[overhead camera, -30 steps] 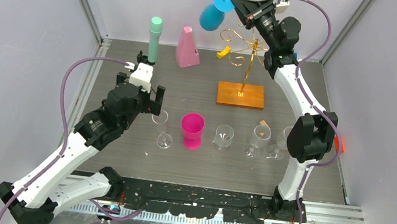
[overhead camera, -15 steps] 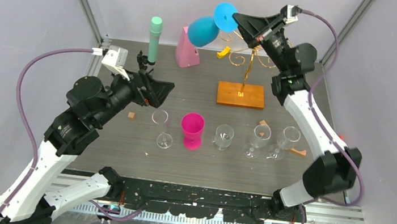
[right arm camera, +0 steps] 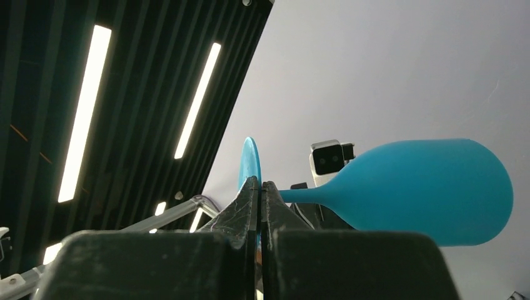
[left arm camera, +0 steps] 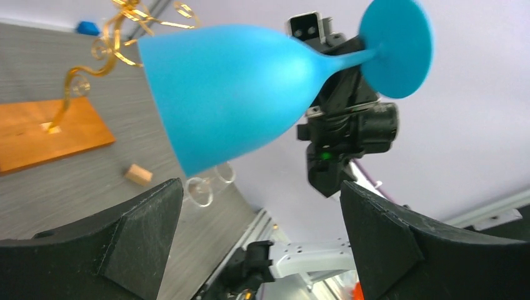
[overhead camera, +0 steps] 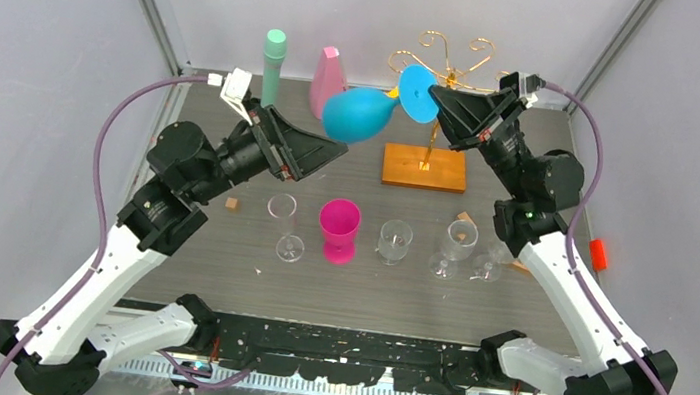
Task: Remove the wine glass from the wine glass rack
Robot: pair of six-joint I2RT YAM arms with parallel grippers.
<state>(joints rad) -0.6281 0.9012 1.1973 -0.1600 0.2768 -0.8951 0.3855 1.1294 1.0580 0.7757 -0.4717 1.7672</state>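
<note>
- Top external: the wine glass [overhead camera: 361,115], blue, lies sideways in the air just left of the wine glass rack [overhead camera: 424,167]. It is off the curled gold arms, with the bowl pointing away from the rack and the foot toward its pole.
- The right gripper [overhead camera: 435,100] reaches in from the rack's right side and is pinched tight on the glass at the foot end of the stem.
- The left gripper [overhead camera: 334,151] sits left of the rack, spread to its widest and holding nothing, its tips close under the bowl.
- A pink cup [overhead camera: 338,228] and clear glasses [overhead camera: 394,241] stand in a row on the near side of the rack's base.
- Left wrist: the bowl [left arm camera: 231,100] hangs above and between the two black fingers [left arm camera: 137,240], apart from both. The rack's orange base [left arm camera: 37,134] shows behind, left of the bowl.
- Right wrist: the fingers [right arm camera: 240,215] are closed with no gap between them. The stem juts out beside them to the bowl [right arm camera: 425,190], and the foot stands edge-on at the tips.
</note>
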